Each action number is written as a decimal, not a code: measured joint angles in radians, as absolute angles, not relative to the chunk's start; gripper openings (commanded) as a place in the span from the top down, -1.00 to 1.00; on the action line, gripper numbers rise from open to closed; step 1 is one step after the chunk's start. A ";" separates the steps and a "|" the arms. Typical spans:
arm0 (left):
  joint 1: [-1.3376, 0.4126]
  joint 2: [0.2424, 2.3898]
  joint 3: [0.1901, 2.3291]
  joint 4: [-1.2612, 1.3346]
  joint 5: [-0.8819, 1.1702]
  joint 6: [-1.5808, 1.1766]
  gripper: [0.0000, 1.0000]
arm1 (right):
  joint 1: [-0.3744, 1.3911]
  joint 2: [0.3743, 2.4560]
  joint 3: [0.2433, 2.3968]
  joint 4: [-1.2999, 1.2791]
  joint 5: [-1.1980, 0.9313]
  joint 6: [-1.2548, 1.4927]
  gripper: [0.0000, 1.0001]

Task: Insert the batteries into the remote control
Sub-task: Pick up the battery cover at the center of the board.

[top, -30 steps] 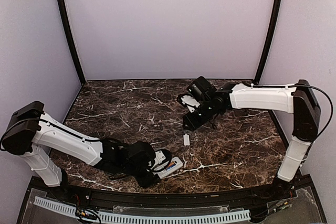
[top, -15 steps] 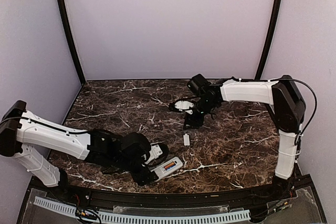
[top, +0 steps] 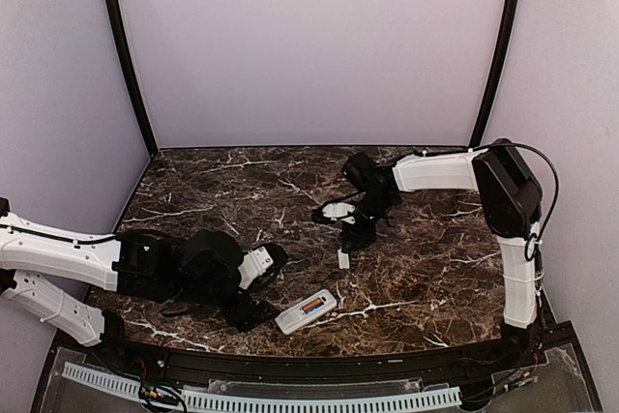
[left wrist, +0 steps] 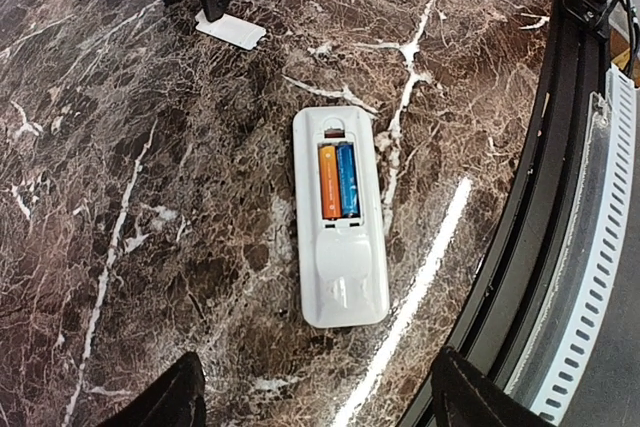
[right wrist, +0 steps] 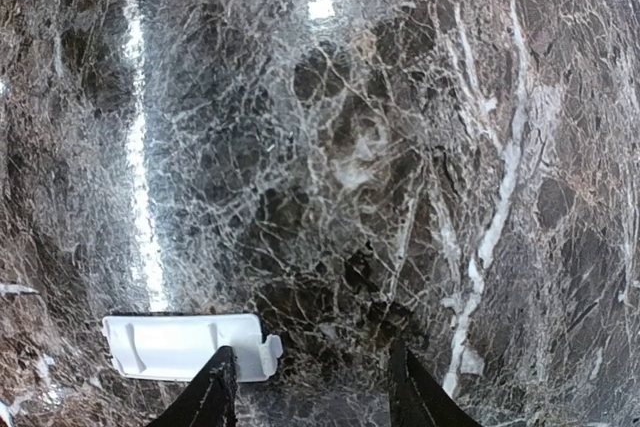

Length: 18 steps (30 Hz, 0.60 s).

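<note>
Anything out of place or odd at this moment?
The remote lies face down with its battery bay uncovered, orange and blue batteries seated side by side. Its white cover lies apart on the table by the right gripper. Nothing looks spilled or damaged.

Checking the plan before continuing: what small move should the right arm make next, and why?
Probably shift the right end effector over the loose cover and lower to grip it: both batteries already sit in the remote control, whose compartment lies open.

From high above the near edge, we look down on the marble surface [top: 193, 191]. Our left wrist view looks down, close over the remote control [left wrist: 340, 237]. Our right wrist view, closer still, shares the white cover [right wrist: 180, 347] with both.
</note>
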State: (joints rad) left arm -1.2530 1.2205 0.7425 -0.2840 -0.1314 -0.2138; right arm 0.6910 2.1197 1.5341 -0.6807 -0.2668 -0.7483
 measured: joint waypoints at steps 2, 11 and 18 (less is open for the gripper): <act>-1.253 1.221 0.743 -0.288 -0.136 -0.214 -0.54 | 0.692 2.120 1.534 -0.680 -0.269 -0.750 0.18; -1.253 1.229 0.743 -0.298 -0.143 -0.213 -0.54 | 0.709 2.119 1.533 -0.682 -0.260 -0.765 0.52; -1.253 1.229 0.743 -0.306 -0.148 -0.213 -0.54 | 0.734 2.117 1.533 -0.690 -0.250 -0.773 0.78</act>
